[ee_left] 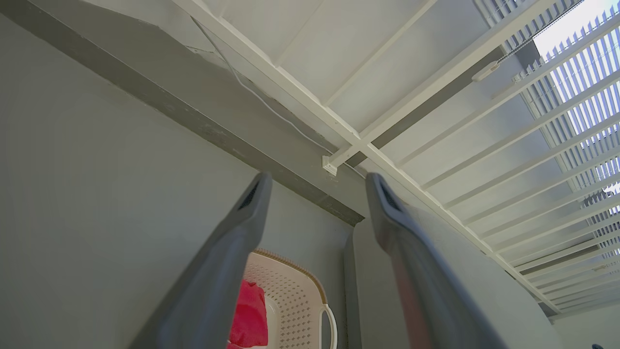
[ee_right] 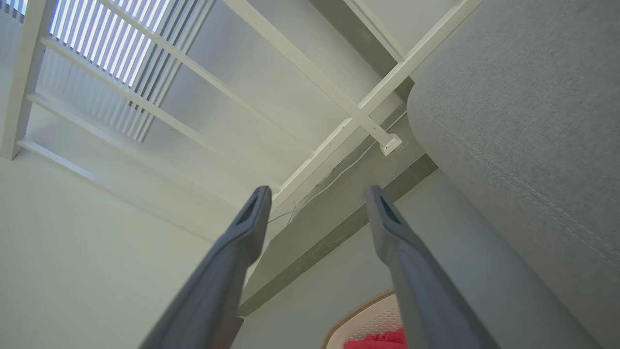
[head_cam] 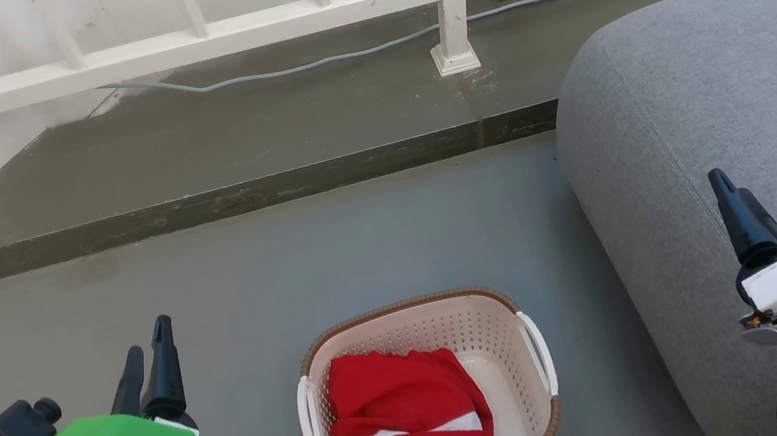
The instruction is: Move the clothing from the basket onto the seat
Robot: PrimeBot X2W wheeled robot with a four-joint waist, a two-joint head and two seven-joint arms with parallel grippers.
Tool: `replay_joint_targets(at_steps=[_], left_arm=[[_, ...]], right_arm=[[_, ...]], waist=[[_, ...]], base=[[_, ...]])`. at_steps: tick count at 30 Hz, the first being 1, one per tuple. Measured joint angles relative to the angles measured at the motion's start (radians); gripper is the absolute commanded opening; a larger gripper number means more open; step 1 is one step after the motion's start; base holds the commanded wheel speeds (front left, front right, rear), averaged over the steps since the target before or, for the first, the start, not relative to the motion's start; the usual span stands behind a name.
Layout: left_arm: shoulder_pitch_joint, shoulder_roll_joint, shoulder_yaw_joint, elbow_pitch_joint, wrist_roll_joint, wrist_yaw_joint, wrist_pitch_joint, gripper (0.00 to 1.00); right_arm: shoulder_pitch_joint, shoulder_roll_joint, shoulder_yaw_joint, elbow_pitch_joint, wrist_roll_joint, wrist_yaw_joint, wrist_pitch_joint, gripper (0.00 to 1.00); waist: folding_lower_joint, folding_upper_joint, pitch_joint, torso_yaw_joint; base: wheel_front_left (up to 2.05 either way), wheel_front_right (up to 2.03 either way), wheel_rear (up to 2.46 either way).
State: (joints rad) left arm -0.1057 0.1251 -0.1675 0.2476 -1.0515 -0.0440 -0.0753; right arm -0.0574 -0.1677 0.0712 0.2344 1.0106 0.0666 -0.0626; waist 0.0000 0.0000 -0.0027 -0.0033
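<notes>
**Gripper state.** In the head view the left gripper stands at 8 o'clock, its jaws spread wide with nothing between them. The right gripper stands at 4 o'clock above the seat, and the right wrist view shows its jaws equally wide and holding nothing.

**Task items.** The basket rests on the grey floor at 6 o'clock in the head view, just beside the seat's near edge. The clothing lies crumpled inside the basket, toward its 9 o'clock side, with a white stripe showing. The basket's bottom is bare on the 3 o'clock side.

**Position relative to the jaws.** The clothing lies at 4 o'clock from the left fingertips and at 8 o'clock from the right fingertips, well apart from both. In the left wrist view the red fabric appears at 6 o'clock, low between the two fingers. In the right wrist view it shows at 6 o'clock along the bottom edge, beside the right-hand finger.

**Surroundings.** A white railing and a pale cable run across 12 o'clock.
</notes>
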Motion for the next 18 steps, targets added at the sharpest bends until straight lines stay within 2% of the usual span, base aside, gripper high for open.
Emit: replay_joint_targets(at_steps=[18], left_arm=[[-0.024,0.009,-0.074,-0.026,0.232,0.051,-0.054,1.00]], right_arm=[[-0.019,-0.041,0.091,-0.002,-0.257,-0.052,-0.059,1.00]], waist=[[0.0000,0.0000,0.000,0.000]], base=[[0.00,0.00,0.00]])
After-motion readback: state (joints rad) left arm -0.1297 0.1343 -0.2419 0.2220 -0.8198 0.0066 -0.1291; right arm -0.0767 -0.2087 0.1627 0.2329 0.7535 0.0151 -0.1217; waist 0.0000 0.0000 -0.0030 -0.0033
